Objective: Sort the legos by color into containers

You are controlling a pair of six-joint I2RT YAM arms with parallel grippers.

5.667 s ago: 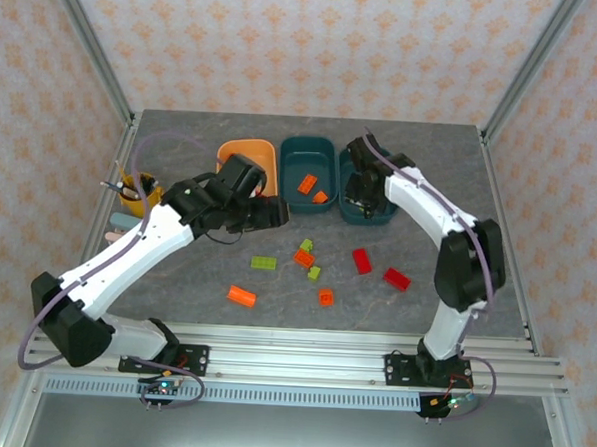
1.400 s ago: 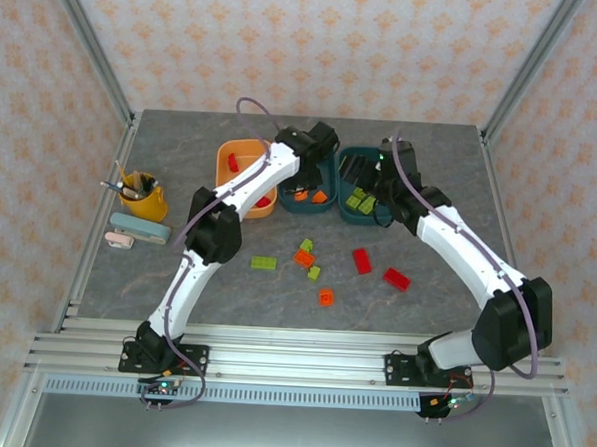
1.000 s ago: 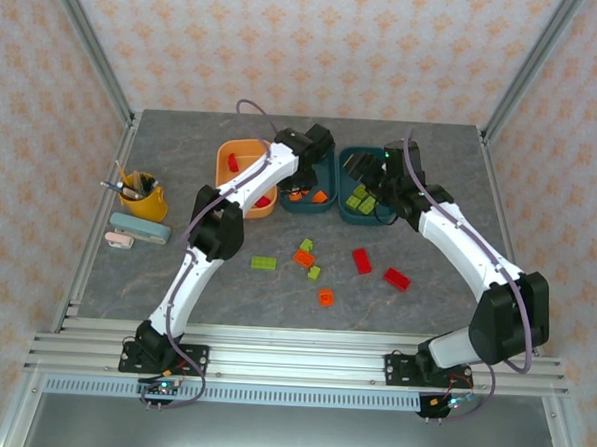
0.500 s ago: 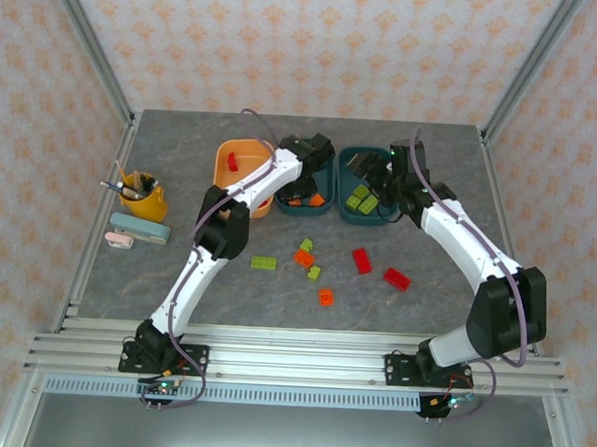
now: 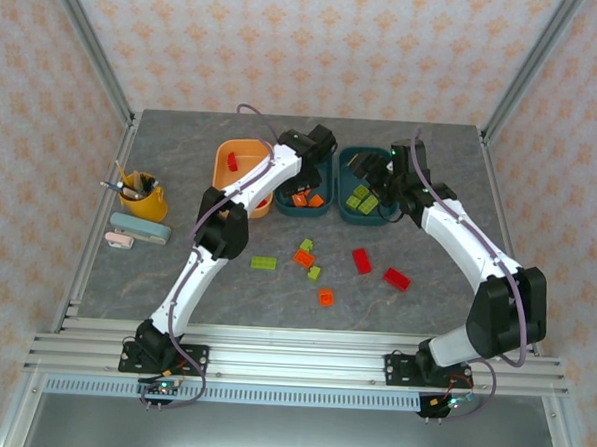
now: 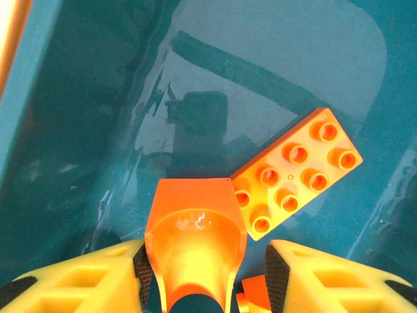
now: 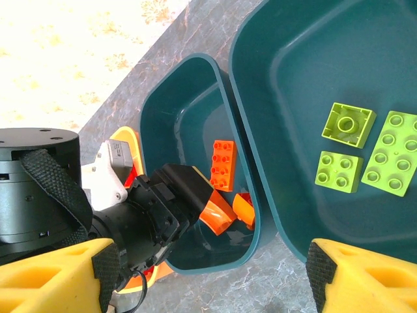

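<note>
An orange lego [image 6: 195,248] sits between our left fingers [image 6: 85,280] inside the middle teal tub [image 6: 78,130]. It is against one pad and clear of the other, so the fingers are parted. Another orange lego [image 6: 296,179] lies at its two o'clock. Our right fingers [image 7: 52,277] stand wide apart, empty, over the right teal tub [image 7: 293,85].

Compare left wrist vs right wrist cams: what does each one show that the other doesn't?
Left wrist: a close look at the hollow end of the orange brick between the left jaws, with a gap on one side. Right wrist: the neighbouring teal tub holding three yellow-green bricks, plus the table. Both: the middle teal tub, the flat orange 2x4 brick in it, and that brick at the left jaws.
</note>
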